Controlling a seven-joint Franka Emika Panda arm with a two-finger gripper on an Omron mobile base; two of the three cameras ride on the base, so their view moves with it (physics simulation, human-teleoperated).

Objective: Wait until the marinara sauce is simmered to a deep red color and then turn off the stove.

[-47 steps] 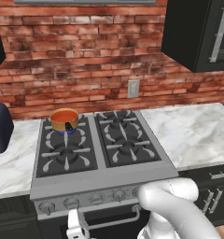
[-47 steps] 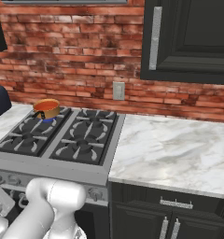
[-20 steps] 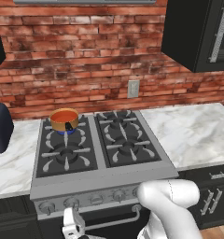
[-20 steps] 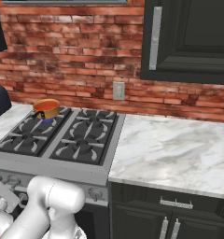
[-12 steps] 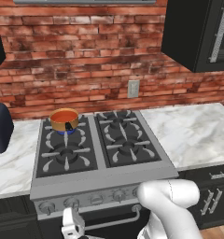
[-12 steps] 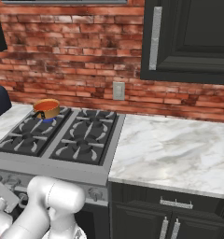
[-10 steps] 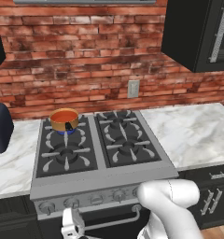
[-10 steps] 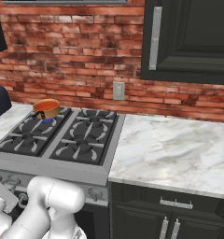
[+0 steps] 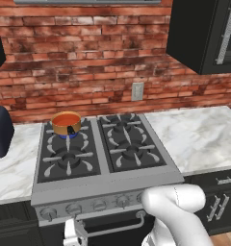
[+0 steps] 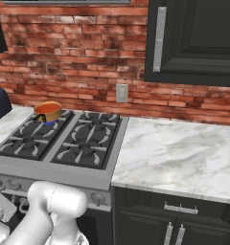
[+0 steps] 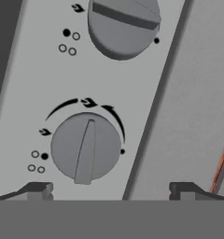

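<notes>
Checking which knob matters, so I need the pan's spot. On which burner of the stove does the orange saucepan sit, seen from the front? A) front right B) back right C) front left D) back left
D: the orange saucepan sits on the stove's back left grate, near the brick wall.

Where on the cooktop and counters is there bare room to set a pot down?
The marble counter right of the stove is bare, as are the three burners besides the back-left one under the saucepan. The left counter strip is tight beside the dark appliance.

Orange marinara sauce (image 9: 66, 119) in an orange saucepan (image 9: 67, 127); grey stove (image 9: 104, 180), black grates.
</notes>
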